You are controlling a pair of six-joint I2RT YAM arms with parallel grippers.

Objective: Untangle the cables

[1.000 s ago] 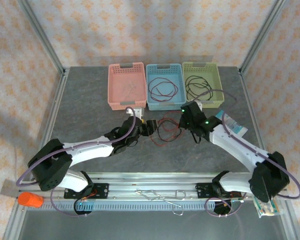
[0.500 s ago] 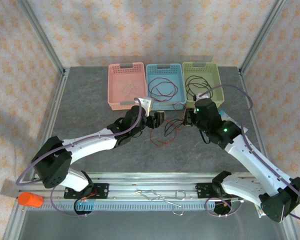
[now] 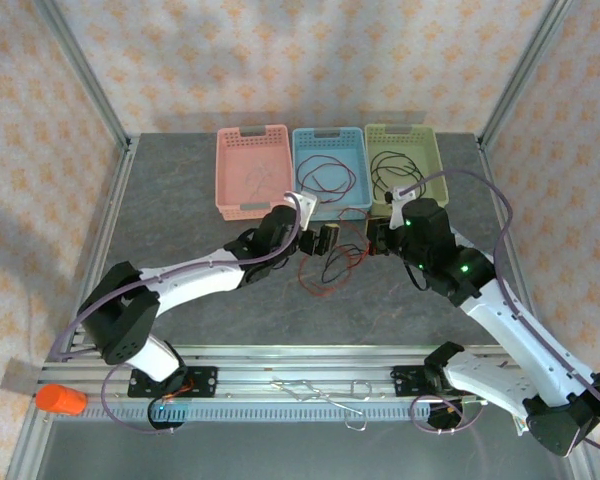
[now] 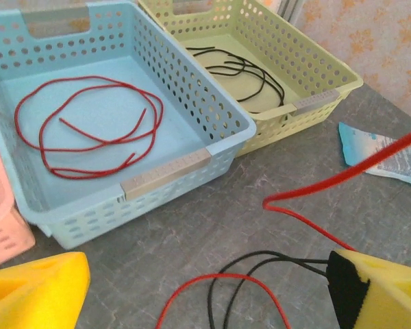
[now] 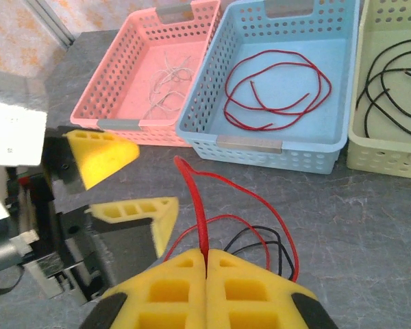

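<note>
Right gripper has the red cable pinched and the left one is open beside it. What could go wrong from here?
1. The red cable pinched in the right gripper lies crossed with the black cable, so pulling may drag both along instead of separating them.
2. The open left gripper sits close to the right one; if either closes in, the fingers could collide.

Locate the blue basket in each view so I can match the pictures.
Top external: blue basket sits at upper centre.
Left wrist: blue basket fills the upper left.
Right wrist: blue basket lies along the top, centre-right.
Shared landmark: the coiled red cable lying inside it.
</note>
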